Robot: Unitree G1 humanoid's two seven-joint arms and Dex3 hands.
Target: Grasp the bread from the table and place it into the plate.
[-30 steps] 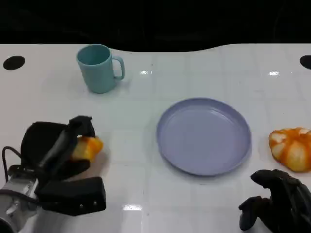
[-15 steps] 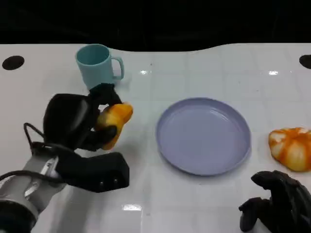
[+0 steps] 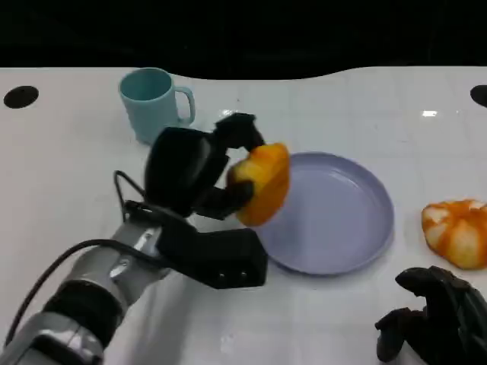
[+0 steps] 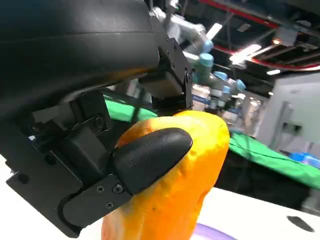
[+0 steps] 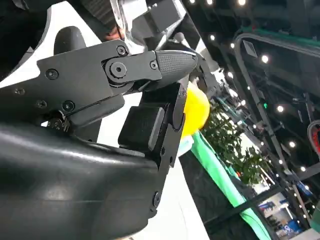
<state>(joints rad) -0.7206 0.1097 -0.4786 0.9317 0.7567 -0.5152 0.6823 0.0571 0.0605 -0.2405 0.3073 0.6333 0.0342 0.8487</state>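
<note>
- The left robot hand [image 3: 199,173] grips the bread [image 3: 262,183], lifted off the table [image 3: 68,152]; fingers [image 4: 150,152] wrap its side
- The bread hangs over the left rim of the plate [image 3: 346,220]
- The right robot hand [image 3: 434,323] rests at the table's near right edge, fingers curled in, holding nothing
- A cup [image 3: 152,105] stands behind; a second bread [image 3: 456,232] lies right of the plate

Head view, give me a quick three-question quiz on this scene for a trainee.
1. True or false: the bread lies flat on the plate.
2. Which hand holds the bread? A) left hand B) right hand
3. Fill in: the teal ____ stands at the table's far left.

Key: 1 false, it is held above the plate's left rim; 2 A; 3 mug.
</note>
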